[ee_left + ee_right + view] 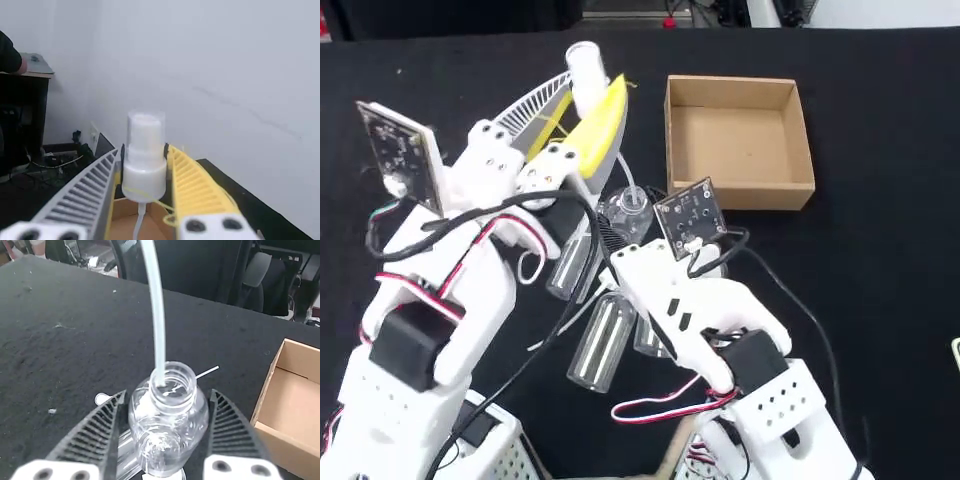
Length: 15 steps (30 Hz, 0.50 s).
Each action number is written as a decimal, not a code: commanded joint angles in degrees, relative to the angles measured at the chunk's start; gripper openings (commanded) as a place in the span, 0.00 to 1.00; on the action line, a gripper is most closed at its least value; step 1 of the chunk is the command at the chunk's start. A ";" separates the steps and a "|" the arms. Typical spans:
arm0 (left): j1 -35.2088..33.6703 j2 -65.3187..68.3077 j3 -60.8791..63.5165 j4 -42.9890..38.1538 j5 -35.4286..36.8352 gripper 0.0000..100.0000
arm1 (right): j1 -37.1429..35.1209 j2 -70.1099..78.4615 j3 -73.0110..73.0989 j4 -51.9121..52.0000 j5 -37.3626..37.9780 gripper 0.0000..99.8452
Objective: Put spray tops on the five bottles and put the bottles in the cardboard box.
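Note:
My left gripper (pixel 582 95) (pixel 144 162) is shut on a white spray top (pixel 585 62) (pixel 144 157), clamped between its grey and yellow fingers high above the table. The top's thin tube (pixel 155 315) hangs down into the open neck of a clear bottle (pixel 167 415) (pixel 625 212). That bottle stands upright in my right gripper (pixel 165 405) (pixel 623 222), whose black fingers press on both its sides. Several other clear bottles (pixel 600 340) lie on the table under the arms. The cardboard box (pixel 735 140) (pixel 292 400) sits to the right with nothing inside.
A loose thin tube (pixel 206 372) and a small white piece (pixel 102 399) lie on the black table (pixel 880 250) beyond the held bottle. Cables hang from both arms over the lying bottles.

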 commanded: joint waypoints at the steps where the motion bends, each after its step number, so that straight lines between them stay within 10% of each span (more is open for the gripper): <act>1: -0.04 0.97 -0.40 -1.58 0.09 0.07 | -0.79 -0.13 -0.48 -1.58 0.00 0.16; 15: -0.22 1.14 5.41 -1.76 -5.89 0.07 | -0.79 -0.13 -0.48 -1.49 0.00 0.16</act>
